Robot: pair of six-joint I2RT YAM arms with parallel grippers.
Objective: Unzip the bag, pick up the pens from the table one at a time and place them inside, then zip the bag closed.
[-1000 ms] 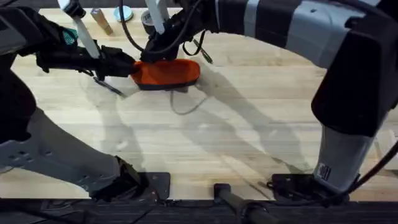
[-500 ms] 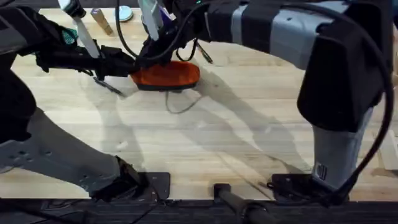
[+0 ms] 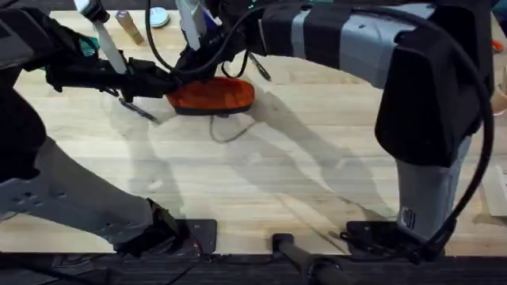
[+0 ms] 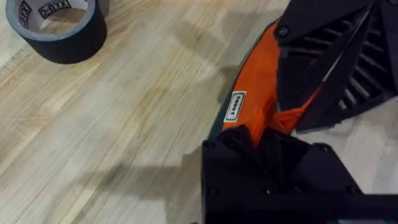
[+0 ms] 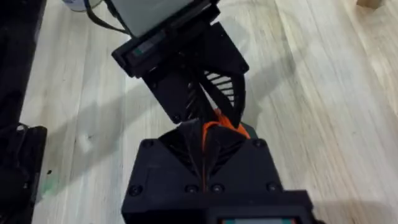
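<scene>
The orange bag lies on the table at the back, left of centre. My left gripper is shut on the bag's left end; in the left wrist view its fingers pinch orange fabric. My right gripper reaches across from the right and is shut on a bit of orange at the bag's top near that same end. The two grippers face each other almost touching. One dark pen lies under the left arm, left of the bag. Another pen lies just behind the bag's right end.
A black tape roll sits on the table beyond the bag. A wooden block and a round pale blue item stand at the back edge. The right arm spans the table's back right. The near half of the table is bare wood.
My right gripper has shifted a little left along the bag's top, towards the left gripper. The left gripper and the bag have stayed in place.
</scene>
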